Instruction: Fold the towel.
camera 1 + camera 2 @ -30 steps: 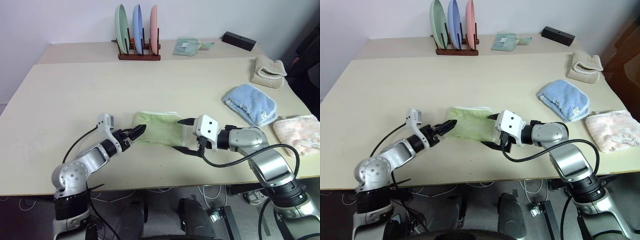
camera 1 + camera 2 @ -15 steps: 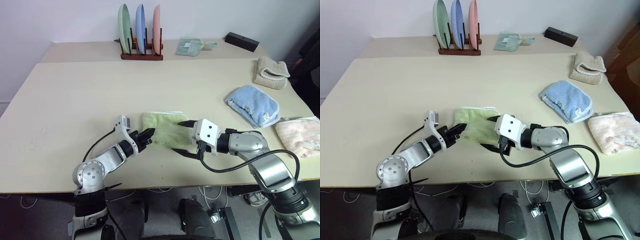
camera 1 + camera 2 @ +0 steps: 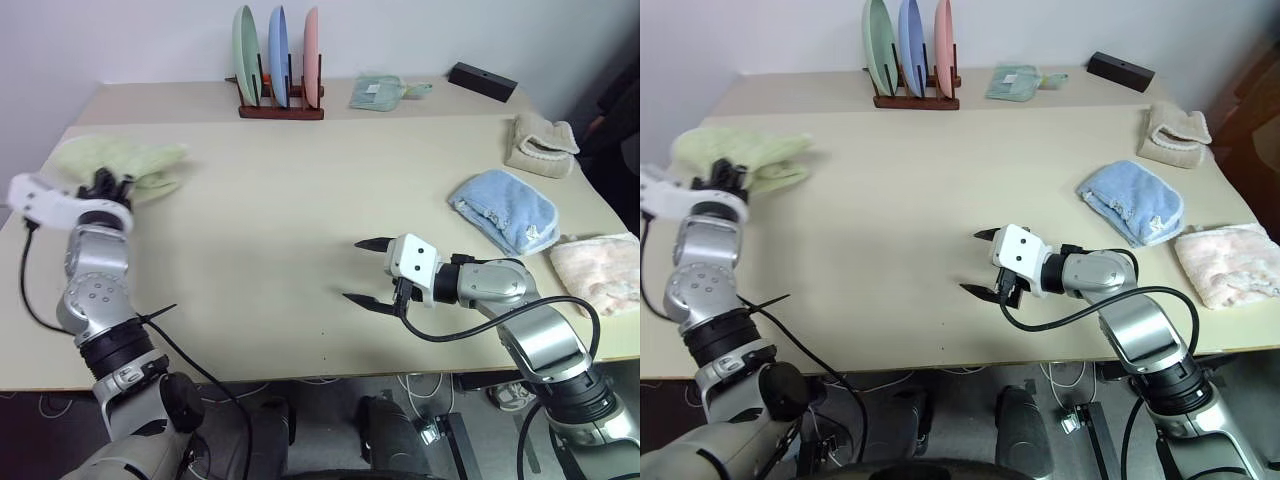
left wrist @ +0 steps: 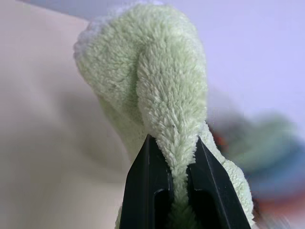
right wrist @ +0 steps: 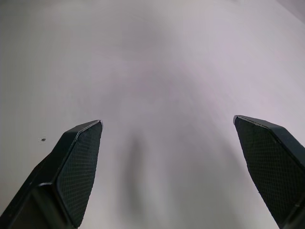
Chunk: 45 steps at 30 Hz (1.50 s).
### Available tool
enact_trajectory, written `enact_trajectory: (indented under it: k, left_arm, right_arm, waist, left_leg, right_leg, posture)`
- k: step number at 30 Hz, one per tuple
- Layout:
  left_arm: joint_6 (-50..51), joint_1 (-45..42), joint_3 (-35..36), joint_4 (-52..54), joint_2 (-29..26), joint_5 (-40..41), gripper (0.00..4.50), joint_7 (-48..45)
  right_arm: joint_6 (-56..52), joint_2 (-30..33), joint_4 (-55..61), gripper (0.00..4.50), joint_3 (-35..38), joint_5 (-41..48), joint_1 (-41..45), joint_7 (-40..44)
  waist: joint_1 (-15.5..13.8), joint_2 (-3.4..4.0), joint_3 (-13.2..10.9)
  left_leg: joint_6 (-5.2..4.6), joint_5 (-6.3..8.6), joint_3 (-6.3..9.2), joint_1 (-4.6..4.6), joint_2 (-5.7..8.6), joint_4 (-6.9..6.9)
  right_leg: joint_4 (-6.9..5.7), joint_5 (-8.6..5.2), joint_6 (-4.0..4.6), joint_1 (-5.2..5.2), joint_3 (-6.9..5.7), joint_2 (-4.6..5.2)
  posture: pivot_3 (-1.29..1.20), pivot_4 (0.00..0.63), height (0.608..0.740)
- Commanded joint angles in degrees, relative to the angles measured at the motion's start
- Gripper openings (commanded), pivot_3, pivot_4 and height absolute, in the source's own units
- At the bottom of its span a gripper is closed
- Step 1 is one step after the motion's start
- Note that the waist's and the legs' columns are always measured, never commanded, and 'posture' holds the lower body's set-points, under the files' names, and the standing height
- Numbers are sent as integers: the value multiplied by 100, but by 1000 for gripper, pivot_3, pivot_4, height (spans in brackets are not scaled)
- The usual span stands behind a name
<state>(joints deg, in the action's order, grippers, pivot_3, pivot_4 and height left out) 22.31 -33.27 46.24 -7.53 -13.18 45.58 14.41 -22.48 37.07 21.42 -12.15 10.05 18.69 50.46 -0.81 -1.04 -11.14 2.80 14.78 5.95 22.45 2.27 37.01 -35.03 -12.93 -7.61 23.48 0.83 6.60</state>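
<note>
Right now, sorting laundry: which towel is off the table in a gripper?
The light green towel, pinched by the left gripper; the others lie on the table.

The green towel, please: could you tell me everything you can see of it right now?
The light green towel is fluffy terry cloth, bunched loosely in the air over the table's far left side. The left gripper is shut on a thick fold of it, its black fingers pinching the pile. A paler edge shows along its top.

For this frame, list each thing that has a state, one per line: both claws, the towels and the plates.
Left claw: shut on the green towel, far left.
Right claw: open, empty, over bare table.
Blue towel: folded, lying loose.
Beige towel: folded.
Pink towel: lying flat.
Plates: upright in rack.
</note>
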Motion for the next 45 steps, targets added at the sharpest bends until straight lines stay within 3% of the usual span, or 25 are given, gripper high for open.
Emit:
enact_trajectory:
  k: [1, 4, 5, 9, 10, 14, 17, 20, 25, 27, 33, 38, 45]
  left_arm:
    - [-241, 300, 326, -70, 167, 188, 16, 366]
    - [-90, 698, 238, 195, 340, 300, 16, 460]
    - [-80, 808, 243, 333, 415, 395, 349, 492]
    - [-116, 1078, 262, 765, 553, 646, 1970, 716]
    - [-111, 1123, 276, 894, 567, 718, 2615, 823]
    - [-30, 1373, 365, 1457, 524, 1043, 4483, 1290]
    - [40, 1764, 237, 1969, 192, 808, 4483, 1318]
    - [328, 2263, -313, 2521, -622, 234, 4483, 790]
    - [698, 2782, -2175, 3271, -2266, -774, 4483, -1094]
    - [628, 2834, -2928, 3380, -2614, -1159, 4483, -1749]
    - [289, 2909, -4072, 3159, -2685, -1651, 4483, -3191]
    - [-98, 3039, -4263, 2808, -2719, -2045, 4483, -4007]
    - [-235, 3009, -4271, 2623, -2492, -2334, 4483, -4367]
  right_arm:
    - [163, -13, 105, 4500, 94, 13, 24, -13]
    - [214, 7, 56, 4500, 105, -17, 2, -12]
    - [221, 14, 48, 4500, 107, -19, 0, -6]
    - [249, 20, -22, 4500, 95, -28, 32, 13]
    - [266, 23, -60, 4500, 96, -30, 45, 25]
    - [321, 46, -183, 4500, 105, -16, 101, 106]
    - [302, 12, -345, 4500, 269, 128, 218, 140]
    - [126, -102, -565, 4500, 598, 473, 378, 107]
    - [-218, -361, -897, 4500, 1080, 1053, 601, 28]
    - [-413, -448, -990, 4500, 1273, 1309, 621, -13]
    - [-558, -357, -1054, 4500, 1554, 1573, 264, 51]
    - [-374, -221, -975, 4500, 1610, 1403, -214, 40]
    - [-341, -122, -800, 4500, 1774, 1449, -534, -65]
  waist:
    - [3, -6, 0]
    - [1, -18, -4]
    - [7, -22, -2]
    - [14, -23, -1]
    - [14, -24, -1]
    - [18, -24, -1]
    - [46, -24, -1]
    - [63, -30, -4]
    - [-27, -22, -2]
    - [4, -17, -2]
    - [158, -7, -7]
    - [171, -2, -9]
    - [147, -2, -10]
  left_leg:
    - [0, 0, 1, 0, 0, 2]
    - [1, 0, 3, 1, 1, 5]
    - [1, 0, 4, 1, 1, 5]
    - [2, 0, 6, -1, 0, 5]
    - [2, -1, 6, -2, 0, 5]
    - [2, 0, 6, -2, 0, 5]
    - [2, 0, 5, -3, -1, 3]
    - [2, -1, 6, -3, -6, 0]
    - [3, -1, 6, -3, 0, 4]
    - [4, -1, 5, -3, 2, 4]
    - [2, 0, -5, -1, -9, -23]
    - [1, -1, -9, -4, -15, -40]
    - [1, -1, -9, -2, -13, -27]
  right_leg:
    - [0, 0, 0, -1, -1, 0]
    - [0, 2, -4, -4, -3, 1]
    - [-2, 2, -4, -4, -4, 1]
    - [-4, 3, -3, -4, -5, 0]
    - [-4, 2, -4, -4, -5, 0]
    - [-5, 2, -3, -4, -4, 0]
    - [-5, 2, -3, -3, -3, -1]
    - [-9, 2, -1, 0, -4, -8]
    - [-4, -11, 25, -10, -2, -6]
    - [2, -11, 26, -14, 2, -5]
    - [-8, -9, 22, 13, 11, -14]
    - [-11, -10, 23, 23, 13, -16]
    - [-10, -10, 22, 17, 13, -14]
  posture:
    - [0, 150, 740]
    - [0, 150, 740]
    - [0, 150, 740]
    - [0, 150, 740]
    - [0, 150, 740]
    - [0, 150, 740]
    - [0, 150, 740]
    - [0, 150, 740]
    - [0, 150, 740]
    - [0, 150, 740]
    - [0, 150, 740]
    - [0, 150, 740]
    - [0, 150, 740]
